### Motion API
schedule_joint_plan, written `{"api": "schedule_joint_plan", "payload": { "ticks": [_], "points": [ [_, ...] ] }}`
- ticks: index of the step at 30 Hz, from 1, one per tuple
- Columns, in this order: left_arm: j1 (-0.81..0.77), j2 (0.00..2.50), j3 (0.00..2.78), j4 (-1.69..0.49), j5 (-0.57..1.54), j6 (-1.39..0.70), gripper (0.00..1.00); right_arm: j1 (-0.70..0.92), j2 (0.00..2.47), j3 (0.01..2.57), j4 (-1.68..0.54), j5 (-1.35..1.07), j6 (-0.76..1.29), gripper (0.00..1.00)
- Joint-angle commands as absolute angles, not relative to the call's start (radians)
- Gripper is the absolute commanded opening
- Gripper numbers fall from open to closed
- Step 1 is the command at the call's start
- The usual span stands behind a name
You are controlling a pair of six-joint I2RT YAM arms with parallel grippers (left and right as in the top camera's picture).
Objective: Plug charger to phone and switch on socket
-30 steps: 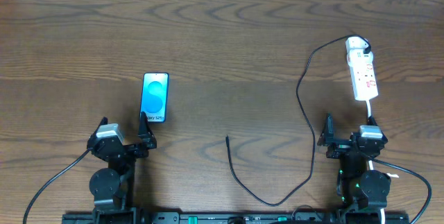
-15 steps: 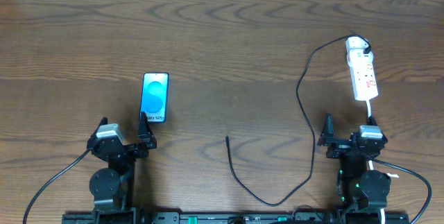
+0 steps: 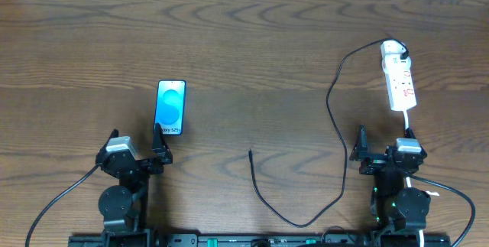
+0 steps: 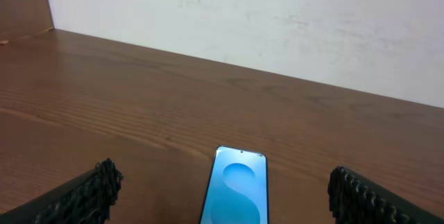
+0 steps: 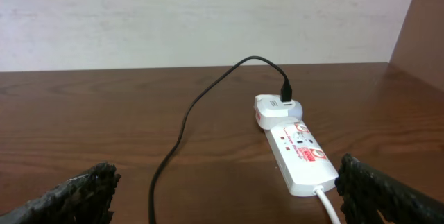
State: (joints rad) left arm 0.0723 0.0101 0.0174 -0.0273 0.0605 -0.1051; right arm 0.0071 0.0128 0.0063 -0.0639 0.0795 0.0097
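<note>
The phone (image 3: 170, 107) lies flat at the left of the table, blue screen up, and its top half shows in the left wrist view (image 4: 236, 195). My left gripper (image 3: 136, 146) stands open just in front of the phone's near end, nothing between its fingers (image 4: 90, 195). The socket (image 3: 399, 75) is a white strip with red markings at the far right, also in the right wrist view (image 5: 298, 151). The charger (image 3: 332, 117) runs as a thin black cable from the socket's far end down to a loose tip (image 3: 250, 153) mid-table. My right gripper (image 3: 384, 141) is open, short of the socket.
The socket's white cord (image 5: 327, 207) trails toward the right arm base. A pale wall (image 4: 277, 23) rises behind the table's far edge. The charger's loop (image 3: 306, 220) lies near the front edge between the two arm bases.
</note>
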Motion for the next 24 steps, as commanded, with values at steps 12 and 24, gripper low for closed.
{"api": "schedule_joint_plan", "payload": {
  "ticks": [12, 24],
  "points": [
    [0.078, 0.006, 0.004, -0.067, 0.060, -0.110, 0.98, 0.015, 0.006, 0.005, -0.068, 0.084, -0.005, 0.99],
    [0.078, 0.006, 0.016, -0.067, 0.068, -0.093, 0.98, 0.015, 0.006, 0.005, -0.068, 0.084, -0.005, 0.99]
  ]
}}
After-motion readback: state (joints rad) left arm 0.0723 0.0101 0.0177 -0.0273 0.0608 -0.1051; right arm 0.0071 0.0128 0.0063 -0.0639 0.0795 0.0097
